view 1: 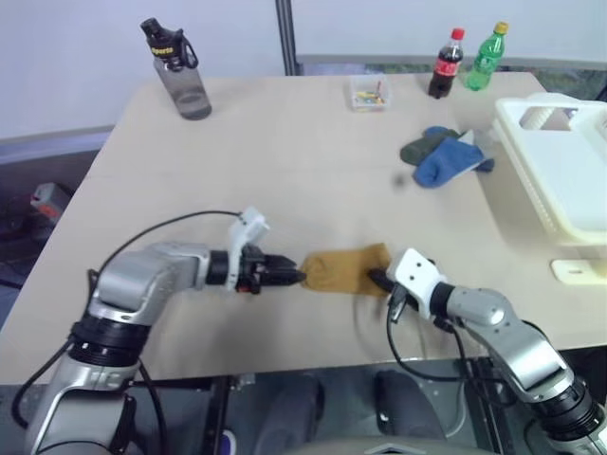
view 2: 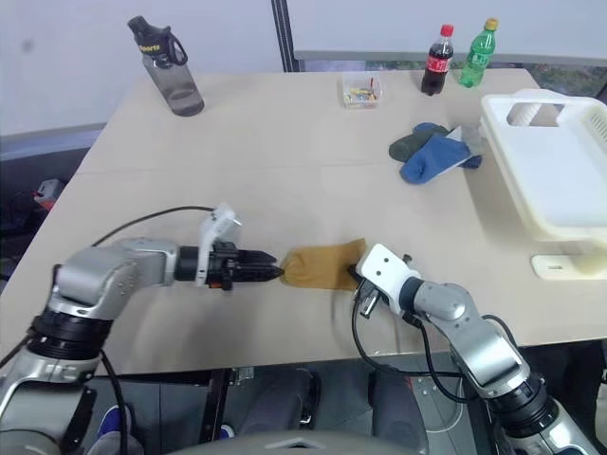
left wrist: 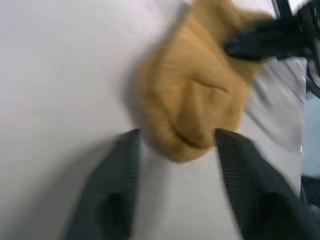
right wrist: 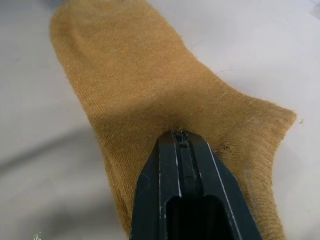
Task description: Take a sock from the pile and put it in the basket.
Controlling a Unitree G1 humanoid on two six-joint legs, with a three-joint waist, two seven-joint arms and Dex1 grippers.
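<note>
mustard sock (view 1: 346,269) lies flat on the table (view 1: 285,171), near the front edge, between the two grippers. its long axis runs roughly left-right across the table, tilted a little so the right end sits slightly farther back. which end is toe and which is cuff: cannot tell from the head views; in the right wrist view the end away from the gripper is rounded and the near end flares wider.

left gripper (left wrist: 175,145): jaws apart, fingers (left wrist: 120,185) straddling the left end of the sock, moving just above the table. cloth sits between the tips but they are not closed on it.

right gripper (right wrist: 181,137): jaws together, tips pressed on the right end of the sock. whether any cloth is pinched between them cannot be told.

rest of the pile (view 1: 444,156), blue and dark green socks, sits far right on the table, well apart from the mustard one and just beside the basket (view 1: 560,180). basket stands at the table's right edge.

back of table: grey bottle (view 1: 178,71) at left, small clear box (view 1: 369,93) in the middle, cola bottle (view 1: 446,63) and green bottle (view 1: 486,57) to its right.
</note>
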